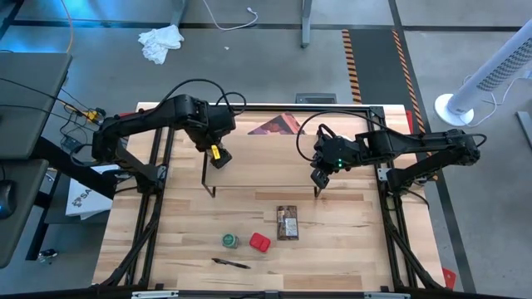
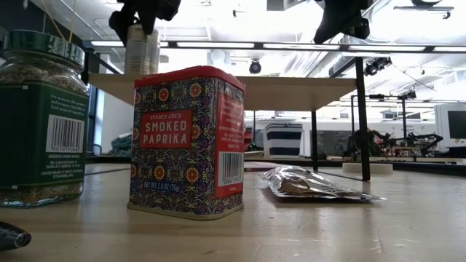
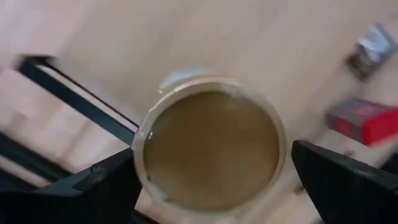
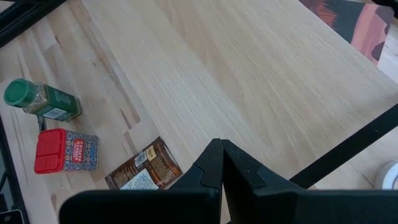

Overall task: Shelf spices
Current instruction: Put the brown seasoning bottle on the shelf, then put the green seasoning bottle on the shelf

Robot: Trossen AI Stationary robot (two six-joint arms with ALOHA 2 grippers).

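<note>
Left gripper (image 1: 218, 155) over the shelf's (image 1: 266, 170) left end, fingers spread either side of the tan-topped jar (image 3: 211, 148), which stands upright on the shelf board. Right gripper (image 4: 221, 163) above the shelf's right end, fingers pressed together, holding nothing. On the counter (image 1: 349, 249) in front: green-lidded jar (image 1: 229, 240), red tin (image 1: 260, 242), brown packet (image 1: 287, 222).

We see wood counter (image 1: 349, 249), black-framed. On it: shelf (image 1: 266, 170) on thin black legs toward far side; tan-topped jar (image 3: 211, 149) standing on shelf board near its left corner. On counter in front of shelf: brown packet (image 1: 287, 223), red tin (image 1: 259, 242), green-lidded jar (image 1: 229, 241), dark pen (image 1: 229, 263) near front edge. Reddish card (image 1: 278, 125) behind shelf.
</note>
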